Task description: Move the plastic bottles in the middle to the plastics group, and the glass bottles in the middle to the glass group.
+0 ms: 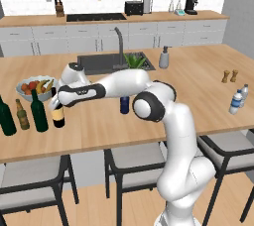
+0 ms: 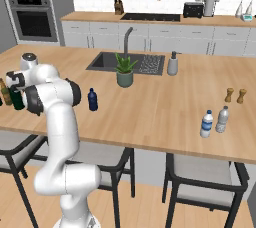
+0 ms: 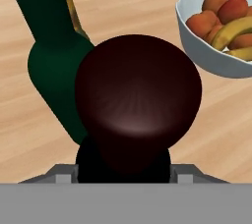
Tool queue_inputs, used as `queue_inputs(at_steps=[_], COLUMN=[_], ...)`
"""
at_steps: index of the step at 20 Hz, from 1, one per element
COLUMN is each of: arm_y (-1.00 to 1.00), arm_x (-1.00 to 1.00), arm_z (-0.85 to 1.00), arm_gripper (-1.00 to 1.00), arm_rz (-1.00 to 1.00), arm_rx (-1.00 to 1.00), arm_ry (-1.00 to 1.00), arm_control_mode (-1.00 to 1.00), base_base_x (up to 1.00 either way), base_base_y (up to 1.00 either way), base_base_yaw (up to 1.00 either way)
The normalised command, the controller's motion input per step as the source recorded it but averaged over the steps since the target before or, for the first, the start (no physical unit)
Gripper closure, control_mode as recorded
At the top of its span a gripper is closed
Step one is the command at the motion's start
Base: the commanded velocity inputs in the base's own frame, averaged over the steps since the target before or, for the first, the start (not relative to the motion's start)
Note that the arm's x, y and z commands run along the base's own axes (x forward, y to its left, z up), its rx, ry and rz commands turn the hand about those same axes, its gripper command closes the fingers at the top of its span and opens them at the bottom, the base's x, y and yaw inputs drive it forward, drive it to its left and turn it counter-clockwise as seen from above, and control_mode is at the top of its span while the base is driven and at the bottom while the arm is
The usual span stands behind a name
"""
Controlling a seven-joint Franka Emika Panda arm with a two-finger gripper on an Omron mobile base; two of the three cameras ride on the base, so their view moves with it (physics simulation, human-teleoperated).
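Wooden bench (image 1: 198,96) carries the labelled wine bottle (image 1: 58,115), pinched at its shoulder by the hand (image 1: 55,102), just beside the slim green bottle (image 1: 38,112). It should be kept upright and released gently, clear of its neighbour.

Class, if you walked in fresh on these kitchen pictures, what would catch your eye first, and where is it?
The white arm sweeps left across the wooden island, its gripper closed on the cream-labelled wine bottle beside the green bottles. A small dark blue bottle stands alone mid-counter; two clear water bottles stand far right.
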Motion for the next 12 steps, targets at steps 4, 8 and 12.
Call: queue_inputs(at_steps=[4, 8, 12], arm_y=[0.00, 0.00, 0.00], arm_x=[0.00, 0.00, 0.00], arm_z=[0.00, 0.00, 0.00], arm_gripper=[1.00, -1.00, -1.00], arm_rz=[0.00, 0.00, 0.00], arm_rx=[0.00, 0.00, 0.00], arm_ry=[0.00, 0.00, 0.00], arm_control_mode=[-1.00, -1.00, -1.00], base_base_x=[0.00, 0.00, 0.00], base_base_y=[0.00, 0.00, 0.00], base_base_yaw=[0.00, 0.00, 0.00])
